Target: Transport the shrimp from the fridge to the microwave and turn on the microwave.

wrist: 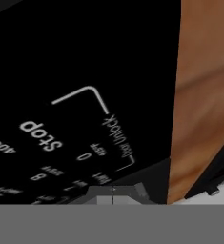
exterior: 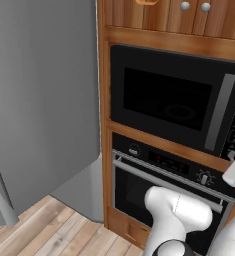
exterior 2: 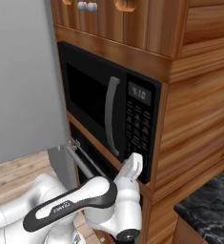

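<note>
Black oven (exterior: 164,185) (knobs, bar handle), wood cabinets (exterior 2: 199,109), plank floor (exterior: 49,230)

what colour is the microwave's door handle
Grey, a vertical bar on the black microwave; the handle shows best in the right base view.

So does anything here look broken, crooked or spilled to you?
Nothing stands out. The microwave door is shut and sits square in its wooden cabinet, and the oven below is closed too. The gripper is shut, its tip right at the lower corner of the keypad.
</note>
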Tool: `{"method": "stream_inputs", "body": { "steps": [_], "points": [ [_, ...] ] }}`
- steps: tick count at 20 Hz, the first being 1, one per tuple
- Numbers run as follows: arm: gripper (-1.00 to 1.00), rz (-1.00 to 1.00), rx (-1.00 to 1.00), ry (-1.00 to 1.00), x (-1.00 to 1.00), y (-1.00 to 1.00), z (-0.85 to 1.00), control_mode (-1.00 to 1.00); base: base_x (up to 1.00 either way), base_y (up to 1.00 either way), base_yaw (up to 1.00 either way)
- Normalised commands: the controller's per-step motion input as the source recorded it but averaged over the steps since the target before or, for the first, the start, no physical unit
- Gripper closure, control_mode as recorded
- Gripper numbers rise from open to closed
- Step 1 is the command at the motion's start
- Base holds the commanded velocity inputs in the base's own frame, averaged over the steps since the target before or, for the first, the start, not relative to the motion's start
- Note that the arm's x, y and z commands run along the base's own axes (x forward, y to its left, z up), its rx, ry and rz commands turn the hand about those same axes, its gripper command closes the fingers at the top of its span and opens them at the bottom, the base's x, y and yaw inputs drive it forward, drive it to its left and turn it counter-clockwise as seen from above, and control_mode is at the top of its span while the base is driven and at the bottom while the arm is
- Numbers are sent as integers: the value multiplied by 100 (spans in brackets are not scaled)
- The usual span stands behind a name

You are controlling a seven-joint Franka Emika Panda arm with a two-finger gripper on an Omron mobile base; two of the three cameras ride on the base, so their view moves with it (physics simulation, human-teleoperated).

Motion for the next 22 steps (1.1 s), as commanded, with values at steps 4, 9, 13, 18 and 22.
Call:
{"method": "stream_inputs", "body": {
  "steps": [4, 9, 13, 18, 22],
  "points": [
    [100, -2, 0, 0, 10, -7, -7, -100, 0, 0, 0],
    [100, -2, 0, 0, 12, -8, -10, -100, 0, 0, 0],
    [100, -1, 0, 0, 14, -12, -11, -100, 0, 0, 0],
    [100, 0, 0, 0, 21, -19, -10, -100, 0, 0, 0],
    [100, -5, 0, 0, 49, -17, -14, -100, 0, 0, 0]
  ]
}}
